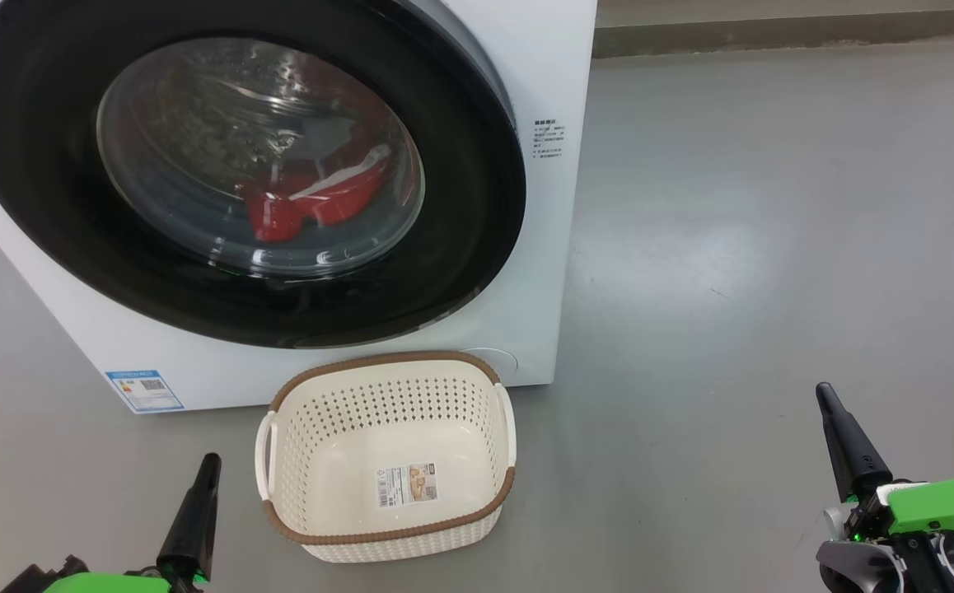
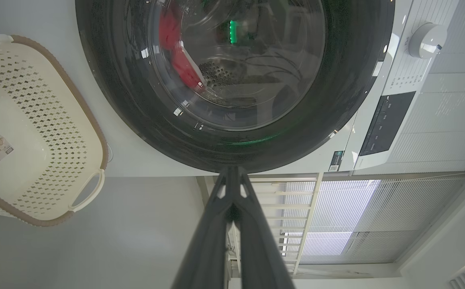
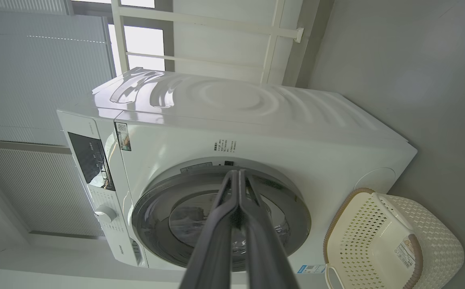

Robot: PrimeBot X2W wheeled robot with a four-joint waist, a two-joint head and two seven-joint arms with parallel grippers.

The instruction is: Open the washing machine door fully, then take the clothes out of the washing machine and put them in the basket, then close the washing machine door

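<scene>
Nothing on the job is done yet, as I read it. The washing machine stands on the grey floor with the washing machine door apparently shut against its front. I can't see a latch or handle, so I won't swear that it is fully caught. All three stages are left: opening, emptying and closing.

The basket sits empty on the floor just beside the machine's base, below the door's lower rim, with only a sticker on its bottom. It lies between me and the door, so I judge it the one thing that might crowd my reach or the door's swing.

The clothes are in the drum, red with a white stripe, seen through the glass.

My left pincer and right pincer hang low, well apart and short of the machine. Both are closed tight on nothing.

A blue label marks the machine's foot.
</scene>
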